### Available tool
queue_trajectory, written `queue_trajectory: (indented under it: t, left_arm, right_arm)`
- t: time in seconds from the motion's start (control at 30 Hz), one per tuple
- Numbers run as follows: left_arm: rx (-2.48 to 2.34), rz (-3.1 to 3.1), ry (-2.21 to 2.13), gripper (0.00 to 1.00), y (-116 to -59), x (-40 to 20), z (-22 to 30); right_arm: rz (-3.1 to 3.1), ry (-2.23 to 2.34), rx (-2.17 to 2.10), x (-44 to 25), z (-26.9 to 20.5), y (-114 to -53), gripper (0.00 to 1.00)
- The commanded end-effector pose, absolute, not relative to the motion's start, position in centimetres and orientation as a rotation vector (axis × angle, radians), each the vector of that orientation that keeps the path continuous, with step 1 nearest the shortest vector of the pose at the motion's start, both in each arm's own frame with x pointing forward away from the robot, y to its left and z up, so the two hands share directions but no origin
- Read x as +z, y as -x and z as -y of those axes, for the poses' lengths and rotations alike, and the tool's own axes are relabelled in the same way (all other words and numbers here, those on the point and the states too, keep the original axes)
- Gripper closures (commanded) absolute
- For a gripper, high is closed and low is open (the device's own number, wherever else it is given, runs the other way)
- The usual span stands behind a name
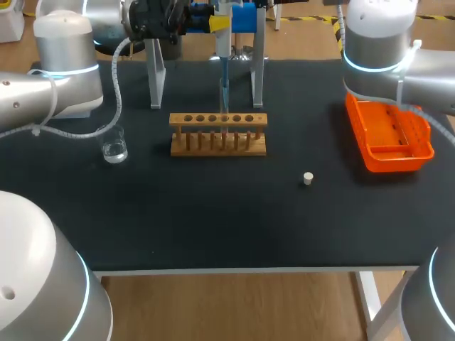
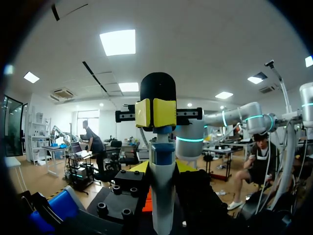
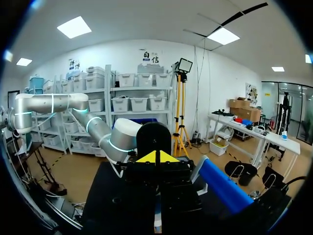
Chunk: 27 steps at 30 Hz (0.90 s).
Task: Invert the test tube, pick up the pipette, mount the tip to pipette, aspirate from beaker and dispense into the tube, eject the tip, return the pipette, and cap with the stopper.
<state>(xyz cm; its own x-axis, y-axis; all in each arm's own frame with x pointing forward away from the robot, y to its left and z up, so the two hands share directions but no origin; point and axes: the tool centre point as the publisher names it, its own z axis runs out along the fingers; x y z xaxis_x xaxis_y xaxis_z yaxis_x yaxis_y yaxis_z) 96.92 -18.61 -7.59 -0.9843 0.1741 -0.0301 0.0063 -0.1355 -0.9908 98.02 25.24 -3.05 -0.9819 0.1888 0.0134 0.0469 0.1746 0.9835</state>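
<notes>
Pipette (image 1: pixel 224 71): one, upright over the one six-hole wooden rack (image 1: pixel 218 135), tip pointing down at the rack, held by the left gripper (image 1: pixel 221 23). One beaker (image 1: pixel 114 150) holding clear liquid, one white stopper (image 1: pixel 308 178), one orange tray (image 1: pixel 389 153) with unclear contents. Left wrist: yellow fingertips (image 2: pixel 145 113) clamp the pipette from both sides. Right wrist: the right gripper is shut, holding nothing.

My left arm (image 1: pixel 64 71), left of the wooden rack (image 1: pixel 218 133): silver-grey rounded housings, glowing cyan ring at the joint, white corrugated cable (image 1: pixel 117 85) looped outside. My right arm (image 1: pixel 384 50), right of the rack: same silver shells, cyan ring. My left gripper (image 1: pixel 220 23), behind the rack: black body, yellow tips.
</notes>
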Motion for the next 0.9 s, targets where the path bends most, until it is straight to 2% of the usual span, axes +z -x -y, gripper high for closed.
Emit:
queue_trajectory:
  t: [0.03,0.4,0.77,0.8,0.83,0.87,0.9]
  left_arm:
    - [2.278,1.984,0.214,1.00,-97.2,-7.1,18.6]
    - [2.278,1.984,0.214,1.00,-97.2,-7.1,18.6]
    - [2.278,1.984,0.214,1.00,-97.2,-7.1,18.6]
    - [2.278,1.984,0.214,1.00,-97.2,-7.1,18.6]
    - [2.278,1.984,0.214,1.00,-97.2,-7.1,18.6]
    - [2.278,1.984,0.214,1.00,-97.2,-7.1,18.6]
    - [2.278,1.984,0.214,1.00,-97.2,-7.1,18.6]
  right_arm:
    - [-2.331,-0.240,1.933,-4.1,-25.2,-97.9,1.00]
    - [-2.347,-0.243,1.921,-4.3,-25.2,-97.8,1.00]
    - [-2.246,-0.167,1.956,0.4,-23.9,-96.8,1.00]
    - [-2.240,-0.159,1.955,0.8,-23.7,-96.6,0.87]
    - [-2.233,-0.153,1.953,1.1,-23.5,-96.3,0.58]
    - [-2.227,-0.146,1.953,1.4,-23.3,-96.0,0.02]
    - [-2.223,-0.137,1.955,1.7,-23.0,-95.8,0.00]
